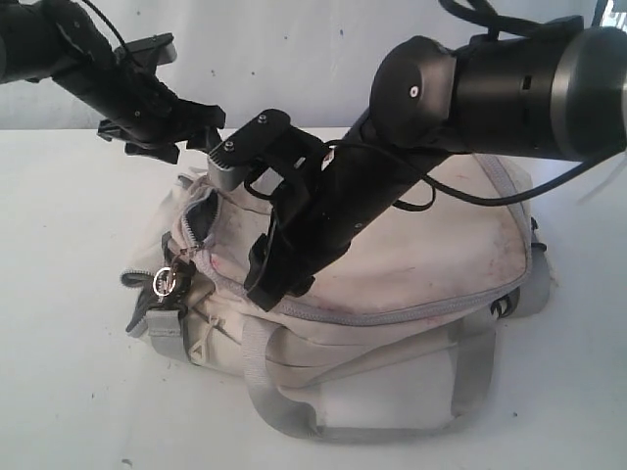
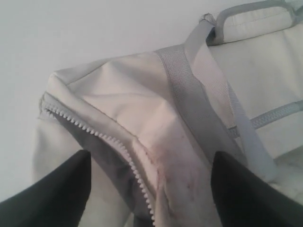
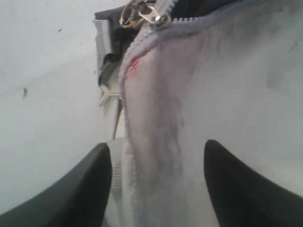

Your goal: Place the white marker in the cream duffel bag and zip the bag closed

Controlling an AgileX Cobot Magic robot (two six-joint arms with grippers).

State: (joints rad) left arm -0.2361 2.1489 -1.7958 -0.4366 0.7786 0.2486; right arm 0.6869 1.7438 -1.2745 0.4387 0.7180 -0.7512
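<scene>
At 1 cream duffel bag (image 1: 421,257), 2 released: left pincer (image 2: 149,163), right pincer (image 3: 157,153).

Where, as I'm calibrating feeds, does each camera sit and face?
Exterior: off the arms, looking down at the cream duffel bag; left arm and right arm show.
Left wrist: on the left arm, facing the open zipper; left tool shows.
Right wrist: on the right arm, close on bag fabric; right tool straddles it.
All share the zipper.

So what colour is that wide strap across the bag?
Grey: the webbing strap crosses the dirty cream fabric duffel bag, clearest in the left wrist view.
</scene>
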